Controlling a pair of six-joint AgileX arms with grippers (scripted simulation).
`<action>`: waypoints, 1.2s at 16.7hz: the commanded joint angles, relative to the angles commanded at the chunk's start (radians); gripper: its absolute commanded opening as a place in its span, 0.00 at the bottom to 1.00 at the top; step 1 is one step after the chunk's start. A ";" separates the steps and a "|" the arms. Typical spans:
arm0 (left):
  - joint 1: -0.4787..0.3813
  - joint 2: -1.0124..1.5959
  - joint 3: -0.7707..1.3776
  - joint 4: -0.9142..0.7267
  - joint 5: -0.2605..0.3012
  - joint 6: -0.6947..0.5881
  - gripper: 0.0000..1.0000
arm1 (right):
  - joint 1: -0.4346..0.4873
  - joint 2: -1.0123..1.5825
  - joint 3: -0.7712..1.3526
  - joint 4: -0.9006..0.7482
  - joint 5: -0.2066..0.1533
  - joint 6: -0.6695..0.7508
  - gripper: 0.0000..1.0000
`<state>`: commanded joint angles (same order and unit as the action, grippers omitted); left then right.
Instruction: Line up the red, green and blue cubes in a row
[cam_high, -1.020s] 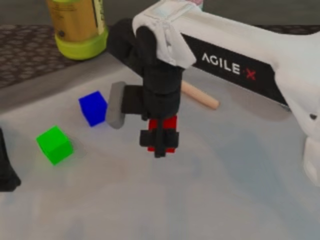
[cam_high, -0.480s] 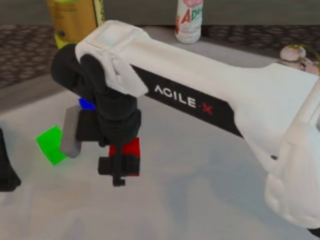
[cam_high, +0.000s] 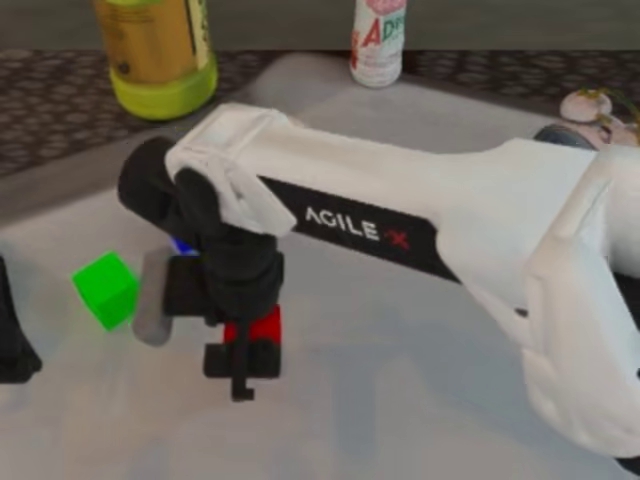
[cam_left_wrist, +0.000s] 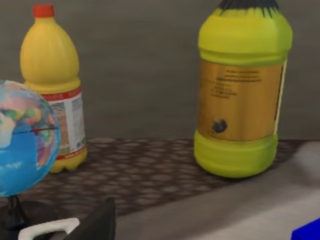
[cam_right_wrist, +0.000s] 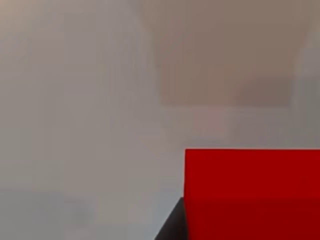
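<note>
The red cube (cam_high: 262, 328), clamped between the right gripper's (cam_high: 243, 360) fingers, is slowing down just beside the green cube (cam_high: 106, 288), nearing its row place.

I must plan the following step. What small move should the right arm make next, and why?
Probably lower the right gripper and set the red cube down: it is shut on the cube, right of the green cube. The blue cube is mostly hidden behind the arm.

White right arm (cam_high: 480, 215), black "AGILEX" band
</note>
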<state>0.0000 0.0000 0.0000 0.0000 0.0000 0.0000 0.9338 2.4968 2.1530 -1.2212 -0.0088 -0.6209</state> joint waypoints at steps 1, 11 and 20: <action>0.000 0.000 0.000 0.000 0.000 0.000 1.00 | 0.001 0.002 -0.033 0.034 0.000 0.000 0.00; 0.000 0.000 0.000 0.000 0.000 0.000 1.00 | 0.003 0.005 -0.070 0.071 0.000 0.000 0.30; 0.000 0.000 0.000 0.000 0.000 0.000 1.00 | 0.003 0.005 -0.070 0.071 0.000 0.000 0.98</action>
<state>0.0000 0.0000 0.0000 0.0000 0.0000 0.0000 0.9372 2.5022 2.0831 -1.1506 -0.0086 -0.6212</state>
